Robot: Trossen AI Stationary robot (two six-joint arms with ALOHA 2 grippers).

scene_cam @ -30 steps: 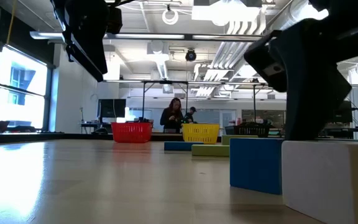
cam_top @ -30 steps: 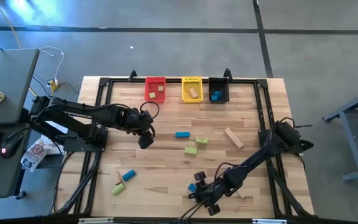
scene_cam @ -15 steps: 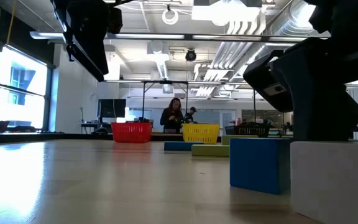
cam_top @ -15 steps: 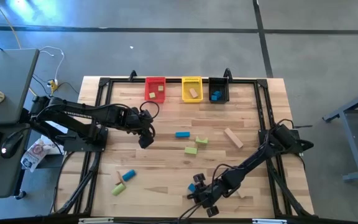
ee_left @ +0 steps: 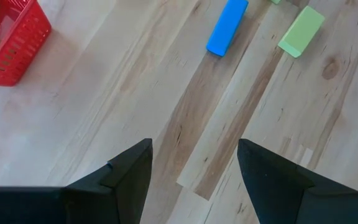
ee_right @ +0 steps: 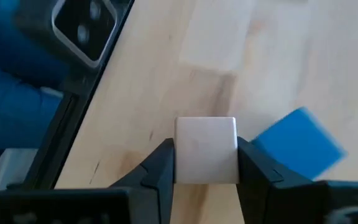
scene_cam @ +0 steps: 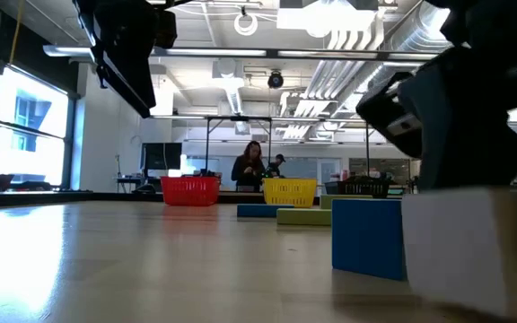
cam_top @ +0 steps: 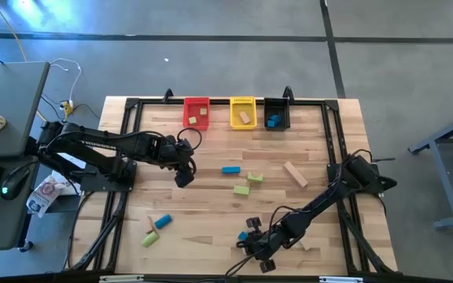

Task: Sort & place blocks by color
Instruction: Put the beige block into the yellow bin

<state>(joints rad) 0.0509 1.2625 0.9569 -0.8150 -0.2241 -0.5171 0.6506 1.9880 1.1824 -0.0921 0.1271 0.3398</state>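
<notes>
A pale tan cube (ee_right: 206, 149) sits near the table's front edge between the fingers of my right gripper (ee_right: 206, 169), which is shut on it. In the low view the tan cube (scene_cam: 460, 242) fills the right side. A blue cube (ee_right: 297, 149) stands just beside it on the wood. My right gripper (cam_top: 252, 242) reaches in from the right edge. My left gripper (cam_top: 183, 178) hangs open above bare wood at centre left. A blue bar (ee_left: 227, 26) and a green block (ee_left: 301, 30) lie beyond it. My right gripper pinches the tan cube by two opposite side faces (ee_right: 180, 155) between its two fingers (ee_right: 161, 167). The fingers slant down from the table's right side. The cube sits upright and square between them. I cannot tell whether its underside is off the wood.
Red bin (cam_top: 197, 112), yellow bin (cam_top: 243, 112) and black bin (cam_top: 277, 114) line the far edge, each holding blocks. A tan bar (cam_top: 295, 174) and another green block (cam_top: 241, 190) lie mid-table. A blue bar (cam_top: 162, 222) and green block (cam_top: 149, 239) lie front left.
My right gripper has closed in on the tan cube and rolled a little. In the low view the cube has shifted slightly toward the blue cube. My left arm has kept still.
</notes>
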